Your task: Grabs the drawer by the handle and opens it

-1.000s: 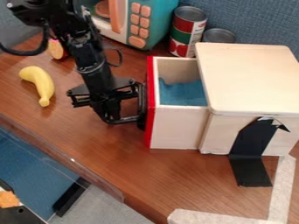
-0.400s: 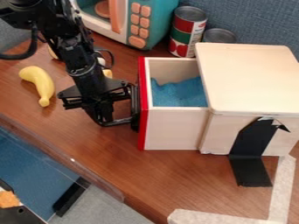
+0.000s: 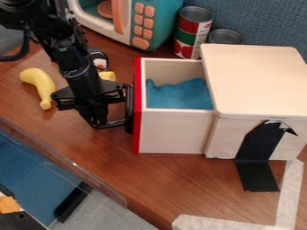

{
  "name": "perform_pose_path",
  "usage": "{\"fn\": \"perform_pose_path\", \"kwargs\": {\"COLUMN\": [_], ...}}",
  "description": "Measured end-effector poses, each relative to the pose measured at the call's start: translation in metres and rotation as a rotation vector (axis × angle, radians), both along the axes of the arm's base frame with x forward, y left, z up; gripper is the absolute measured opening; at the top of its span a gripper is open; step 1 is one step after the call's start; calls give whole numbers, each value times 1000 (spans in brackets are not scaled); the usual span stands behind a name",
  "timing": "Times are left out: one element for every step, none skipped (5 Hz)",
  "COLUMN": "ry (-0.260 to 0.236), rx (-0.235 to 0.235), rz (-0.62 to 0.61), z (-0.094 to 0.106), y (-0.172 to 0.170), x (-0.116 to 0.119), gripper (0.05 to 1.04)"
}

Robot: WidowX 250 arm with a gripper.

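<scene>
We see a yellow toy banana (image 3: 41, 86) lying on the brown bench (image 3: 180, 184), at the view's left. Toward the back we have a teal-and-white toy microwave (image 3: 165, 22) with orange buttons, a red-and-green can (image 3: 193, 33) beside it, and another can (image 3: 226, 36) near that. Pale tape (image 3: 289, 191) marks our bench at lower right.

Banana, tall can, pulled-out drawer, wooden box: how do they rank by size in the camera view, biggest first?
1. Wooden box
2. Drawer, its pulled-out part
3. Tall can
4. Banana
</scene>
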State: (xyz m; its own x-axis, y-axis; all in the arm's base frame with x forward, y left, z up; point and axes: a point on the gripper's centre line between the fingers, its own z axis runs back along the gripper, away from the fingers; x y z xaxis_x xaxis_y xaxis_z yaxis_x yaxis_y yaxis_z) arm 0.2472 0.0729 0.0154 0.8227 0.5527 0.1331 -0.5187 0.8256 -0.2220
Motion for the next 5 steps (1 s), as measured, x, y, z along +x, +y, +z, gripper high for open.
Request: {"fn": "perform_pose_path", "kwargs": {"ry": [3,19,31,16,-24], "rx": [21,61,84,80,80], "rz": [-20,-107,-134,-165,-192], "z": [0,-3,-3,7,37], "y": [4,4,0,-3,0], "x": [-1,-4,-3,-4,-5], "gripper": [185,427,745,991,1003]}}
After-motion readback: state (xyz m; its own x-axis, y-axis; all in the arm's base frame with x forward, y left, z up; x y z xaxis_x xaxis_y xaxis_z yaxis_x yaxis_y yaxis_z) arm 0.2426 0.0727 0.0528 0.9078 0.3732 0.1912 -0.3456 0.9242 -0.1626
